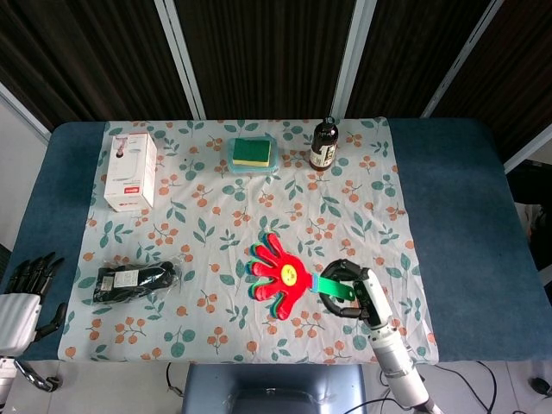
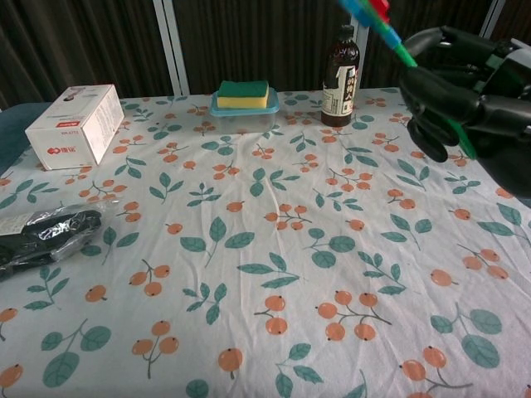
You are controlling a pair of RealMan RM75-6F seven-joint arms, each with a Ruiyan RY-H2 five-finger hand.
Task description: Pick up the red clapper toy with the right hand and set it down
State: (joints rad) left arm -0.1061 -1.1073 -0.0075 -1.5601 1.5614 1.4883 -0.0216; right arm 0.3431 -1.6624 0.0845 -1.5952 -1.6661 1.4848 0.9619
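My right hand [image 1: 349, 290] grips the green handle of the red clapper toy [image 1: 279, 272], whose red hand-shaped paddles with a yellow centre fan out to the left over the floral cloth. In the chest view the right hand [image 2: 465, 99] fills the upper right, and the clapper toy's [image 2: 377, 18] handle and paddles rise past the top edge, held well above the table. My left hand [image 1: 28, 289] hangs at the table's near left corner with its fingers apart and nothing in it.
A white box [image 1: 129, 170] stands at the back left. A sponge on a clear lidded tub [image 1: 252, 153] and a dark bottle [image 1: 323, 145] sit along the far edge. A black packet in plastic [image 1: 134, 280] lies at the near left.
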